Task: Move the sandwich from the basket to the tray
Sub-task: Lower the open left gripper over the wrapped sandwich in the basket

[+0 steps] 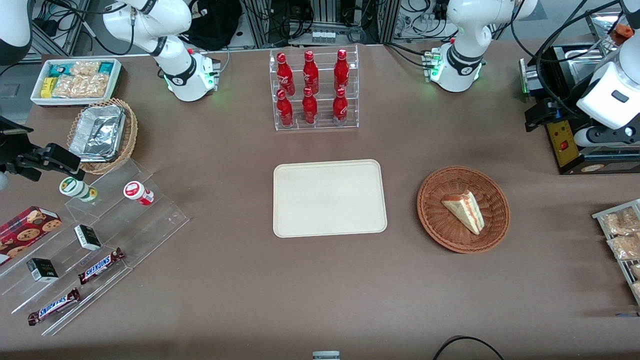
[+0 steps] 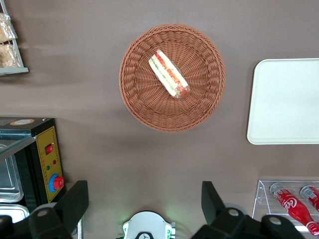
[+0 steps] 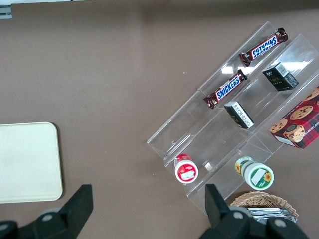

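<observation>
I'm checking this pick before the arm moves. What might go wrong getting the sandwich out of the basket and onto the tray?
The end effector hangs open, high above the table and well clear of the basket.

1. The sandwich is a soft layered wedge; a hard pinch might squash it or push filling out.
2. It lies inside the basket's raised wicker rim, so descending fingers may catch the weave.
3. If gripped loosely, it may slip over the bare table before reaching the tray.
</observation>
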Motion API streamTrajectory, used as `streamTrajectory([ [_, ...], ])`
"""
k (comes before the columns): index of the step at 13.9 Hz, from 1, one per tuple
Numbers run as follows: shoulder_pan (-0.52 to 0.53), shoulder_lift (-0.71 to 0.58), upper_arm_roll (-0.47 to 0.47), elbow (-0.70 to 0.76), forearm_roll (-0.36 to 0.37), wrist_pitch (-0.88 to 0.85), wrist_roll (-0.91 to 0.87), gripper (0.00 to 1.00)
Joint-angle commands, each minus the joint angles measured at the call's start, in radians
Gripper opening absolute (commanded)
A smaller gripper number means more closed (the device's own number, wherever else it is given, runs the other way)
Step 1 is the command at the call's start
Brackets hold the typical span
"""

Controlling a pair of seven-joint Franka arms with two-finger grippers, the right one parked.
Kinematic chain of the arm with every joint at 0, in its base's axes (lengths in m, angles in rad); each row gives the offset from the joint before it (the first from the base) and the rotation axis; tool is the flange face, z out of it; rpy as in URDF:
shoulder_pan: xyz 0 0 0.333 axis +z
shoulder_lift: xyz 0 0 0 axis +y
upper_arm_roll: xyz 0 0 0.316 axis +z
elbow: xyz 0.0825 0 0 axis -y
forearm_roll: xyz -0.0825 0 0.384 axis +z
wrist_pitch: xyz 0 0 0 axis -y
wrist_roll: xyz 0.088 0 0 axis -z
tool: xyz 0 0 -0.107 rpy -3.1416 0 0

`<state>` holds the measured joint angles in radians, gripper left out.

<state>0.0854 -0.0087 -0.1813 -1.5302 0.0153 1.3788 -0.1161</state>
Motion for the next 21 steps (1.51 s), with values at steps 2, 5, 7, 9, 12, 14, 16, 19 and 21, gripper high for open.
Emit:
streamTrajectory([
  [2,0.005,-0.014,0.000,-0.018,-0.003,0.017,0.012,1.00],
  [5,0.005,0.001,0.000,-0.031,-0.001,0.042,0.007,1.00],
  [7,0.004,0.018,0.000,-0.085,-0.001,0.109,0.003,1.00],
  [9,0.004,0.024,-0.001,-0.187,0.018,0.242,-0.049,1.00],
  [12,0.000,0.016,-0.006,-0.362,0.041,0.480,-0.193,1.00],
  [14,0.000,0.021,-0.007,-0.444,0.041,0.607,-0.310,1.00],
  [16,-0.003,0.032,-0.017,-0.517,0.041,0.719,-0.504,1.00],
  [19,-0.003,0.068,-0.035,-0.571,0.041,0.815,-0.729,1.00],
  [21,-0.003,0.104,-0.055,-0.571,0.041,0.818,-0.775,1.00],
])
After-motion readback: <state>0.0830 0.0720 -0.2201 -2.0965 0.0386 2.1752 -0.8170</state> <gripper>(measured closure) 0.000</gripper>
